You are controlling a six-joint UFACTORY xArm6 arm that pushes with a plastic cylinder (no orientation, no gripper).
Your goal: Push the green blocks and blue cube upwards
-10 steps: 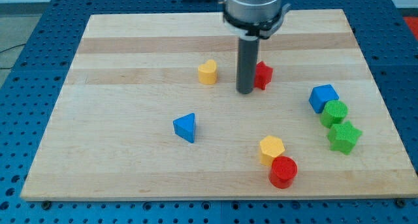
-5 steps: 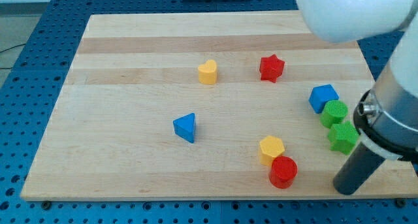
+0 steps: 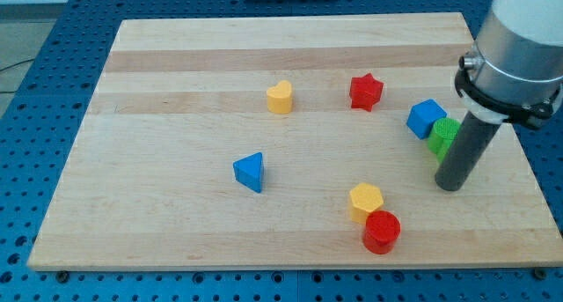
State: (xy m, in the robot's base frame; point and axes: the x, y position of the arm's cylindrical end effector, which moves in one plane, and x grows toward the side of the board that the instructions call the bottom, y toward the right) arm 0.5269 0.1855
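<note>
The blue cube (image 3: pixel 426 118) sits at the view's right on the wooden board (image 3: pixel 176 91). A green block (image 3: pixel 442 136) touches its lower right side; most of it is in view, and a bit of a second green block shows below it beside my rod. My tip (image 3: pixel 449 185) rests on the board just below the green block and right of the yellow hexagon.
A red star (image 3: pixel 365 92) and a yellow heart (image 3: pixel 280 98) lie in the upper middle. A blue triangle (image 3: pixel 250 171) lies left of centre. A yellow hexagon (image 3: pixel 365 199) touches a red cylinder (image 3: pixel 382 231) near the bottom edge.
My tip moved from the board's bottom right corner upwards. The blue cube and green blocks shifted up and left.
</note>
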